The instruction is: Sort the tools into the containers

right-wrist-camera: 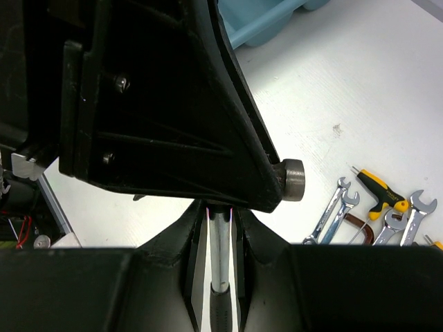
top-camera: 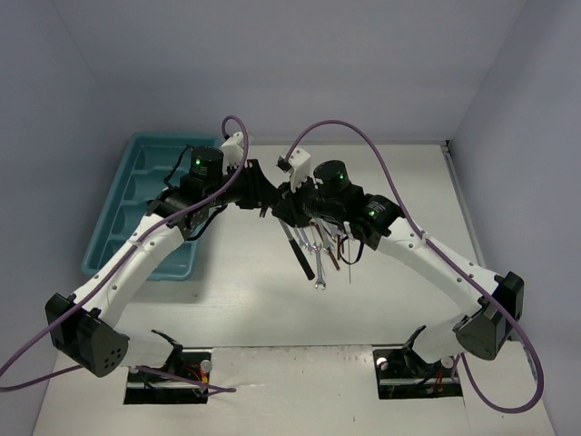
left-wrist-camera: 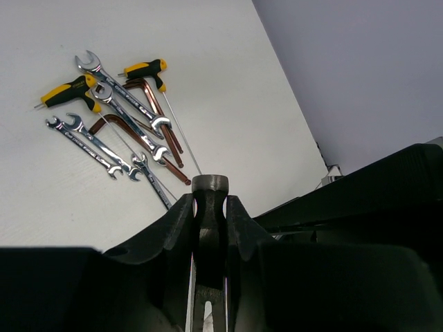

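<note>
Pale worktop (top-camera: 263,309) lies beneath both arms; the left hand (left-wrist-camera: 210,207) is clamped on the hammer (left-wrist-camera: 210,182) at its head, the right hand (right-wrist-camera: 220,218) closed on its silver shaft, likely a handover toward the tray (top-camera: 113,227) side; the hammer hangs aloft, long axis crosswise to the right hand, head leftward; other tools (left-wrist-camera: 118,131) lie below.

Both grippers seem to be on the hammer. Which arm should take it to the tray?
Left. The left gripper grips the hammer at its head, and the teal tray sits on its side; the right gripper would reach across.
</note>
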Controlling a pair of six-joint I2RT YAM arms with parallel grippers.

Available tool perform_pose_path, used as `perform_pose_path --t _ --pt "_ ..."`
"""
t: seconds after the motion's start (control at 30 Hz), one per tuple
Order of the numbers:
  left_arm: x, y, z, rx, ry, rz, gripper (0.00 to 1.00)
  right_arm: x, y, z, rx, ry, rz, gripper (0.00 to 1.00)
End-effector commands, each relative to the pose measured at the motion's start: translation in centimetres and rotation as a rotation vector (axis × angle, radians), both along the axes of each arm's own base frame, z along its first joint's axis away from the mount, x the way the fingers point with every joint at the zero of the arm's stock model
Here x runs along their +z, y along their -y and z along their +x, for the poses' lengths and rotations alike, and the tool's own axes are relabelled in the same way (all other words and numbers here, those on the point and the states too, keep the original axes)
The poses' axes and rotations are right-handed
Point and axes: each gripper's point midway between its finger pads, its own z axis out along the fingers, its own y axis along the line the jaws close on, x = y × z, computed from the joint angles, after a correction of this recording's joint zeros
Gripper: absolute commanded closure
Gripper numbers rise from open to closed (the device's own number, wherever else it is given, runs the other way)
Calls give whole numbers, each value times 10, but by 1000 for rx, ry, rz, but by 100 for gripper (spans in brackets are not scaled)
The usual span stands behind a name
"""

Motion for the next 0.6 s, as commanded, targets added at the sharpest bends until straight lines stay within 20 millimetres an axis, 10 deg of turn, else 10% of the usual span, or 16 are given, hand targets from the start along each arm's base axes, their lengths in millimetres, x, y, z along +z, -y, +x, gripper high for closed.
perform_pose_path --t 0.0,0.13,0.47,0.57 --pt "18 -5 -1 12 73 -14 100 46 -8 14 -18 131 109 100" --pt "24 -9 1 38 101 -15 100 45 -7 15 -35 122 112 95" --pt "21 -28 23 137 96 -1 100 59 23 11 -122 155 133 6" --pt "23 -39 32 173 105 -9 100 63 38 5 -149 155 146 0"
